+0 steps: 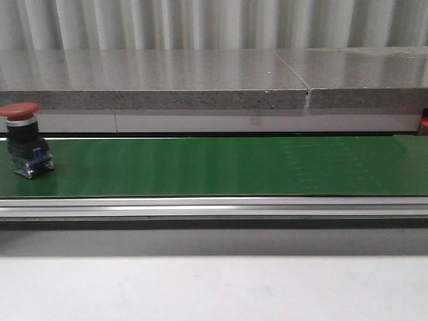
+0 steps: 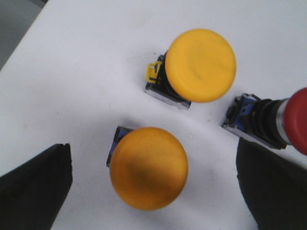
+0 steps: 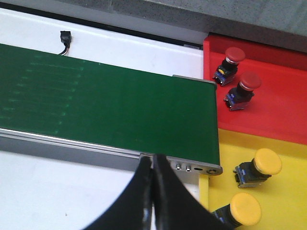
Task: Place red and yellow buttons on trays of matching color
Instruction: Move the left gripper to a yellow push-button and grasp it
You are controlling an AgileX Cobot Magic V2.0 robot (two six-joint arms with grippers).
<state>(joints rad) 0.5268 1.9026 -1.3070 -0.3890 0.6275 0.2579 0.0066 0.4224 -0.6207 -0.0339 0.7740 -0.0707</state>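
A red button [image 1: 22, 137] stands on the green belt [image 1: 214, 167] at the far left in the front view. In the left wrist view my left gripper [image 2: 153, 187] is open above a white surface, its fingers [image 2: 36, 187] either side of a yellow button [image 2: 148, 167]; a second yellow button [image 2: 200, 65] and a red button [image 2: 283, 122] lie beyond it. In the right wrist view my right gripper [image 3: 152, 165] is shut and empty at the belt's near rail. The red tray [image 3: 278, 110] holds two red buttons [image 3: 229, 61]. The yellow tray [image 3: 283, 158] holds two yellow buttons [image 3: 261, 165].
A grey stone ledge [image 1: 200, 80] runs behind the belt. A metal rail [image 1: 214, 207] edges its near side, with white table [image 1: 214, 287] in front. In the right wrist view the belt end [image 3: 211, 124] meets the trays.
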